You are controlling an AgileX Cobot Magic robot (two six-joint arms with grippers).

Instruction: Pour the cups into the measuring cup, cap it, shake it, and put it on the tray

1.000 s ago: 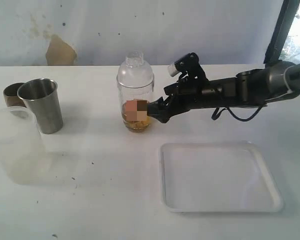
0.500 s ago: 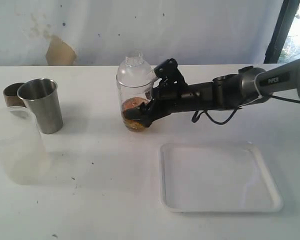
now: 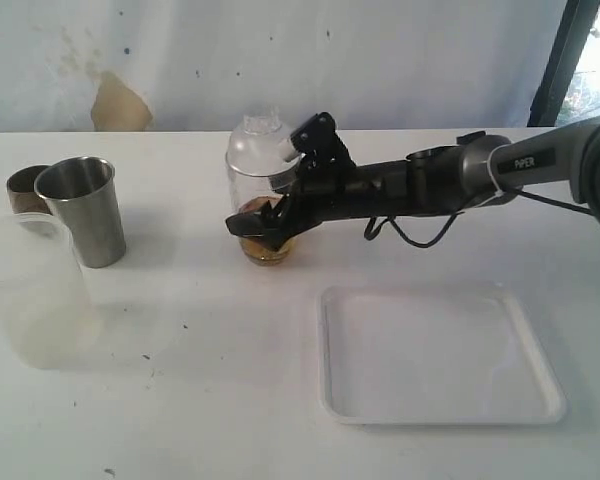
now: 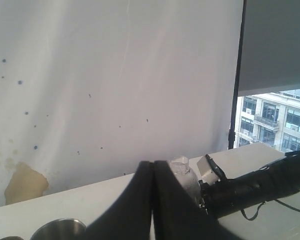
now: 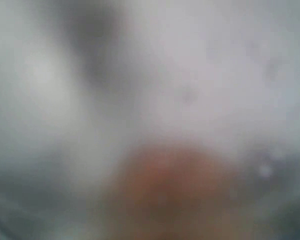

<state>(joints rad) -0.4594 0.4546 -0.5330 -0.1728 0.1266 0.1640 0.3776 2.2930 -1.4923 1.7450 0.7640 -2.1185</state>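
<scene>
A tapered shiny steel tumbler (image 3: 82,210) stands left on our white counter (image 3: 200,380); our left claw (image 4: 152,200) is pinched closed. Centre, our right claw (image 3: 262,226) is open at the capped clear plastic measuring cup (image 3: 248,180); rightward lies the flat white tray (image 3: 435,355).

We note one legible marking: the word "PIPER" in pale capitals on the grey link of the right arm (image 3: 528,161), exterior view; lettering small, slightly soft, running along the link
</scene>
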